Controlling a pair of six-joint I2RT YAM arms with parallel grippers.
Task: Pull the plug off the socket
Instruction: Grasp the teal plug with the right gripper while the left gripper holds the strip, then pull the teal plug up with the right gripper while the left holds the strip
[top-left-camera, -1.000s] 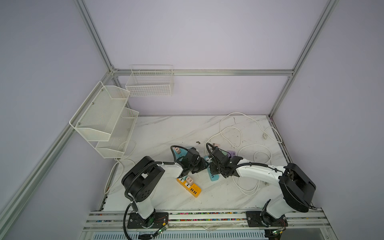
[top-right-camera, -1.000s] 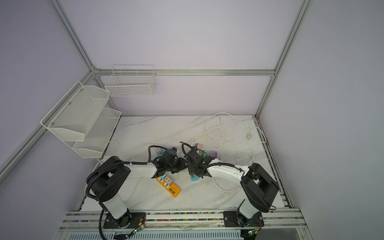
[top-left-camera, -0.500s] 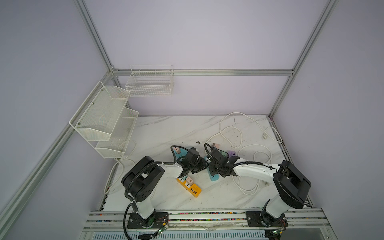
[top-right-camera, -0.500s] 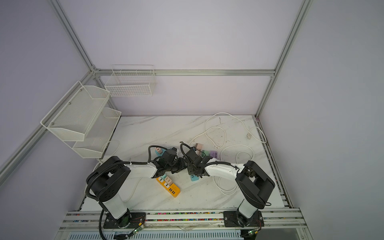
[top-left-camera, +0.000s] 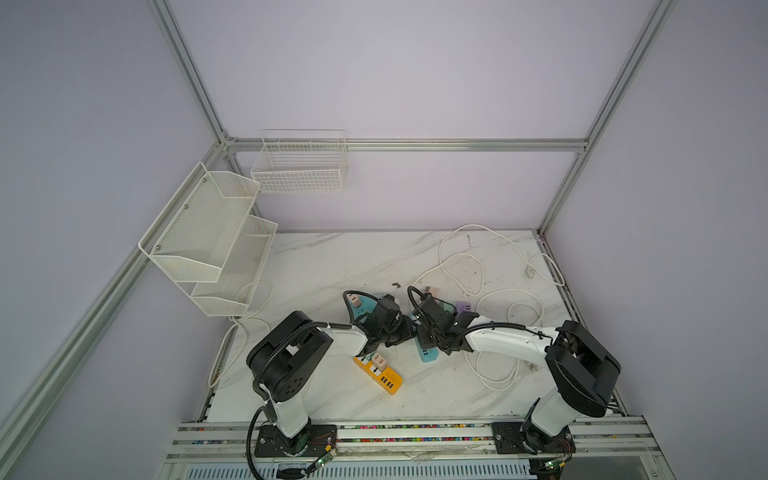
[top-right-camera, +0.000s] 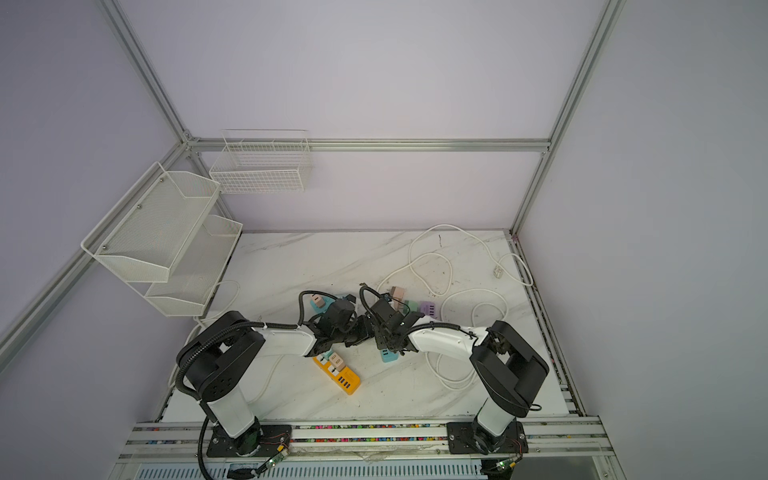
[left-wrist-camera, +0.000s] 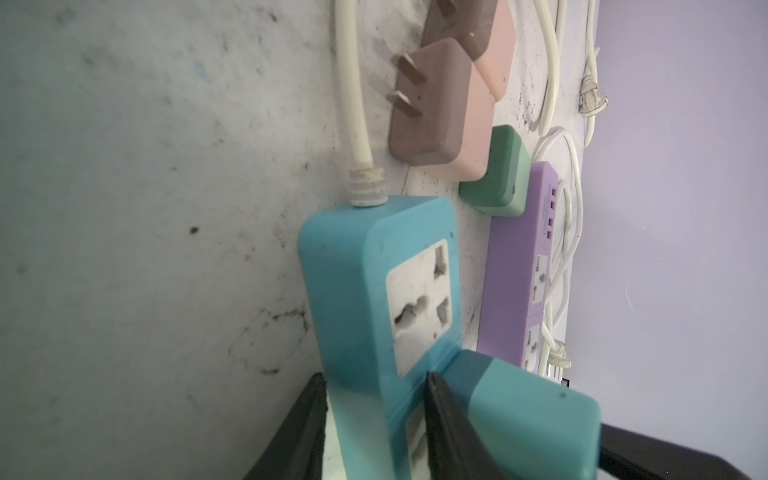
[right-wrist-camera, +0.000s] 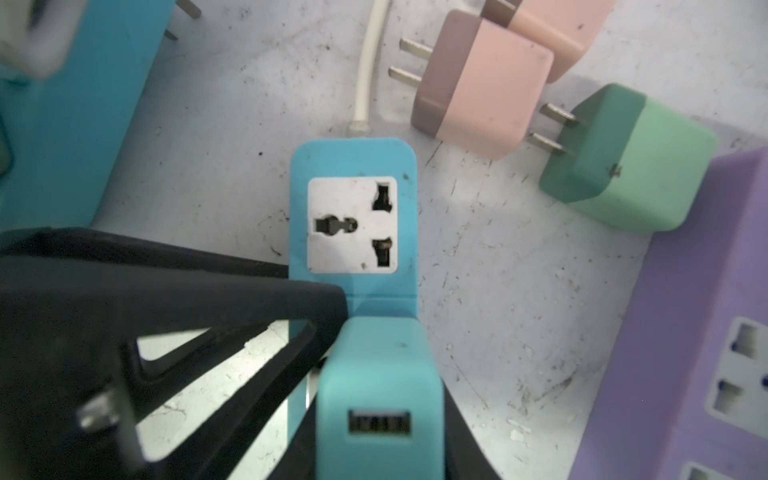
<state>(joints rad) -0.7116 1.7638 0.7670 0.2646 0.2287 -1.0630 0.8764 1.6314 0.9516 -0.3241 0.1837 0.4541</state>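
right claw is clenched on the teal plug, which sits in the blue power strip mid worktop, nearer the front edge. left claw straddles the strip, i'd guess to pin it for the pull.

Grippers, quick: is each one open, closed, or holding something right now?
Left gripper: part open across the blue power strip.
Right gripper: closed on the teal plug, which sits in that strip.

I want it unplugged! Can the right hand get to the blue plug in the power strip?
Looks like yes: the right hand is closed on the plug, nothing between them, and the left hand straddles the power strip.
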